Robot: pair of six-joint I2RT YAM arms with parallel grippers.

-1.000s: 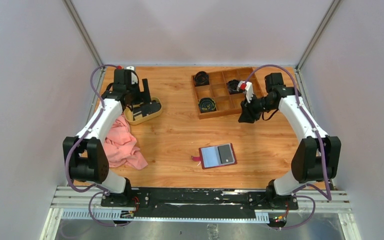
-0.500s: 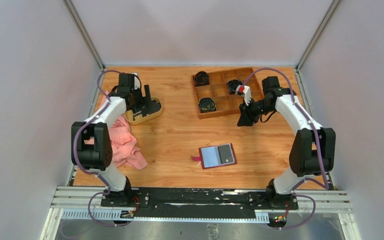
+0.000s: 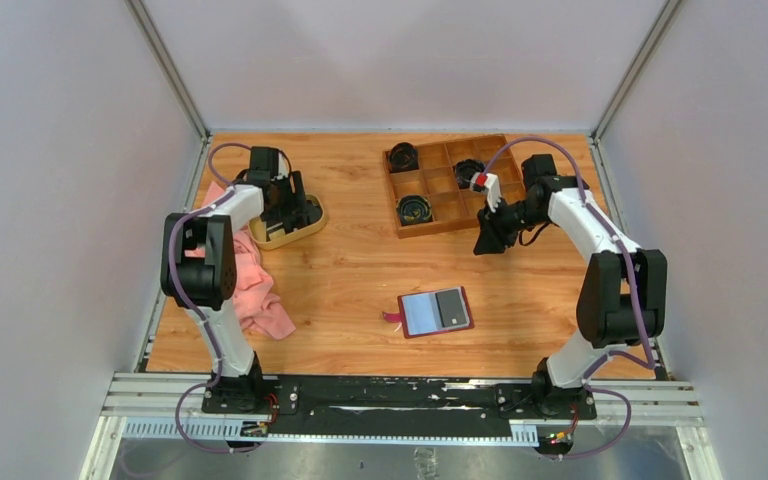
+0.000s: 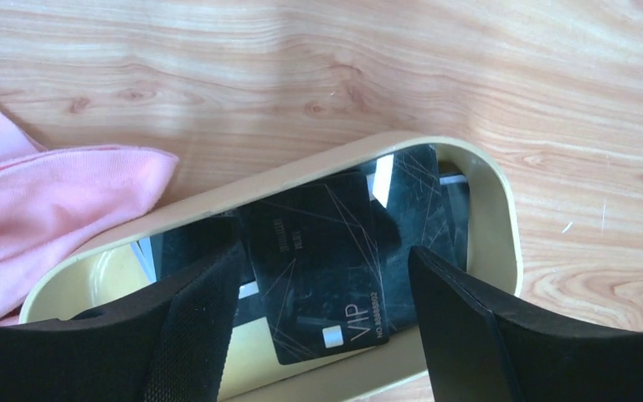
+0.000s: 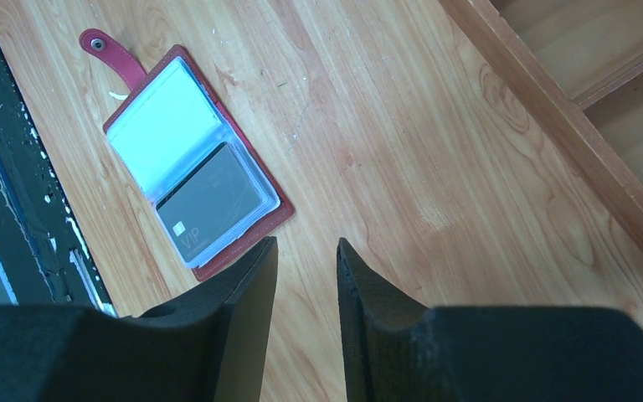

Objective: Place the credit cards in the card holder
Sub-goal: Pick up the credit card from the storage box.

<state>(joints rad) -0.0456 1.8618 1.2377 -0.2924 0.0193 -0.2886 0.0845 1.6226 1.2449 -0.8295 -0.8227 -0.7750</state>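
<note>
Lower the left claw [image 4: 322,254], open wide and empty, astride the top black card [image 4: 322,289] in the dish [image 4: 486,180]. Close on its long edges and lift one card only. The right claw [image 5: 306,251], open a narrow gap and empty, hangs above the tabletop [image 5: 402,167]. The holder [image 3: 436,311] lies open near the front. The card reads "VIP"; the smaller print is illegible.
</note>
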